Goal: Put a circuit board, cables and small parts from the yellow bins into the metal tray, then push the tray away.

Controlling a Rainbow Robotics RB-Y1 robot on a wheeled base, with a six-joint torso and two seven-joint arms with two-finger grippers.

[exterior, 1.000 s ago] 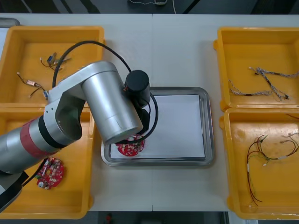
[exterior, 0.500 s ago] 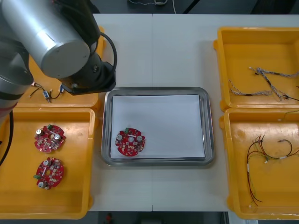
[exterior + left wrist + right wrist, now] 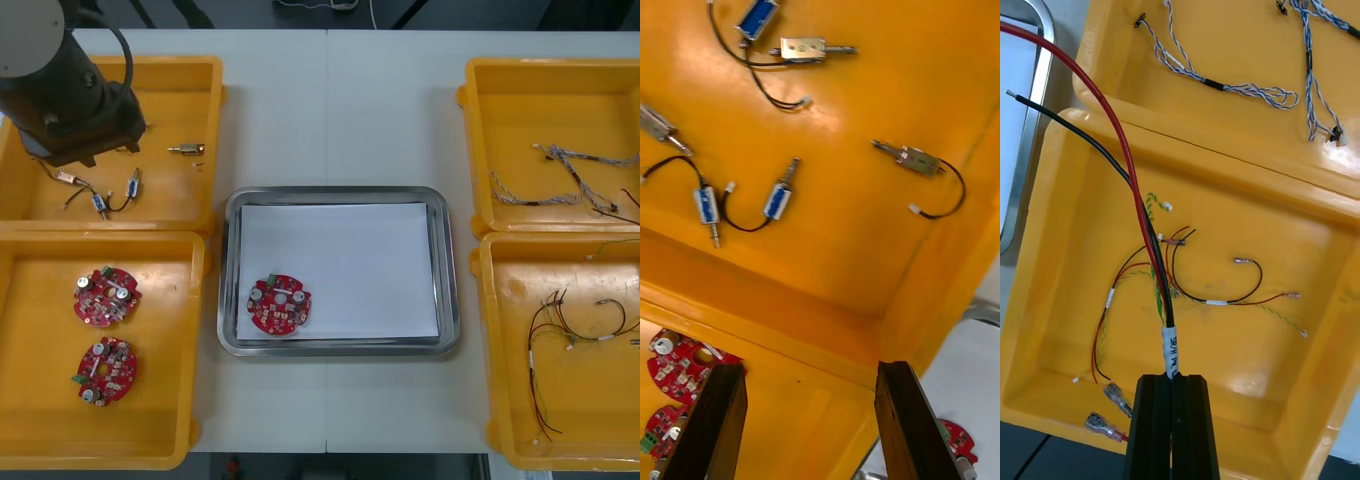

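Cable stage, circuit board (image 3: 279, 304) in metal tray (image 3: 338, 194): right gripper (image 3: 1172, 379), jaws clamped on red-and-black cable (image 3: 1169, 349), needing carry to tray; left gripper (image 3: 809, 367), jaws open, over small metal parts (image 3: 781, 200).

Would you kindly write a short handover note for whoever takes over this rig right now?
Left claw: open, above the small metal parts in the far left yellow bin.
Right claw: shut on a red and black cable, held over the near right yellow bin.
Done: one circuit board lies in the metal tray.
Left: cable into the tray, small parts, then push the tray away.
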